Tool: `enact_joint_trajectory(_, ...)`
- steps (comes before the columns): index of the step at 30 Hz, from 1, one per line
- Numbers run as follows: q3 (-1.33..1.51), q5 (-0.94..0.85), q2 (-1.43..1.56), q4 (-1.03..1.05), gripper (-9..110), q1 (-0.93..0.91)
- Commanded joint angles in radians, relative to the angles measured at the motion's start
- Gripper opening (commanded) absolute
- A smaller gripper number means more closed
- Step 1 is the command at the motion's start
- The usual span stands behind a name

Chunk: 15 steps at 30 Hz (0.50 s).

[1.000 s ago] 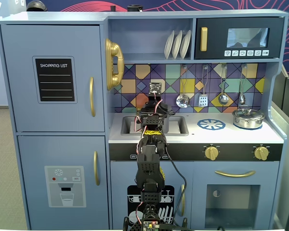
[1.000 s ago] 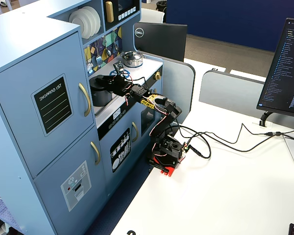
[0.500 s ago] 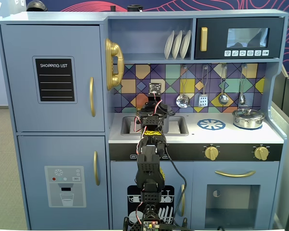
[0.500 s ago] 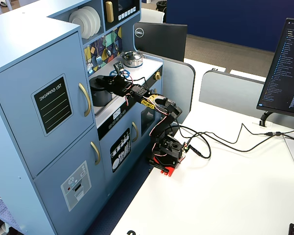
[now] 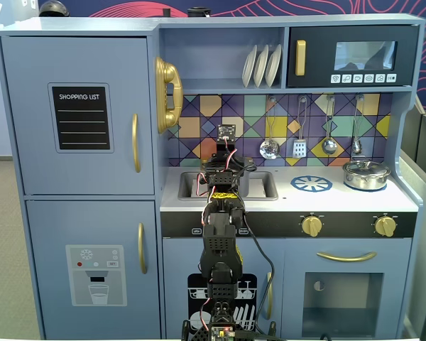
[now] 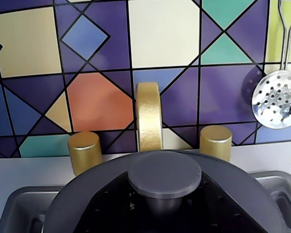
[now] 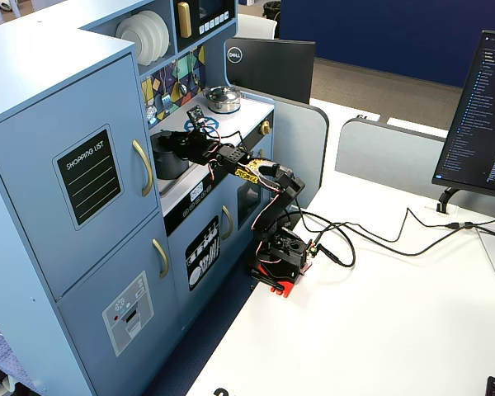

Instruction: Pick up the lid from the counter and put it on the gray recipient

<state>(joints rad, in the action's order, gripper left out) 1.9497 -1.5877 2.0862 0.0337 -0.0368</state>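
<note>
The lid fills the bottom of the wrist view, knob centred and disc level, apparently seated on or just above the gray recipient in the sink, presumably kept flat so its rim meets the pot's evenly. The gripper reaches over the pot; whether its fingers pinch the knob or are spread I cannot tell. The gold faucet stands just behind; the steel pot sits far right.
</note>
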Motion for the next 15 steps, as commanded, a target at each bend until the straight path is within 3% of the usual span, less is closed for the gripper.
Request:
enact_joint_trajectory(1, -0.035, 0.009, -0.005, -0.043, 0, -0.005)
enact_joint_trajectory(11, -0.038, -0.009, -0.025, -0.049, 1, -0.015)
enact_joint_trajectory(15, -0.040, -0.003, 0.006, 0.018, 21, -0.031)
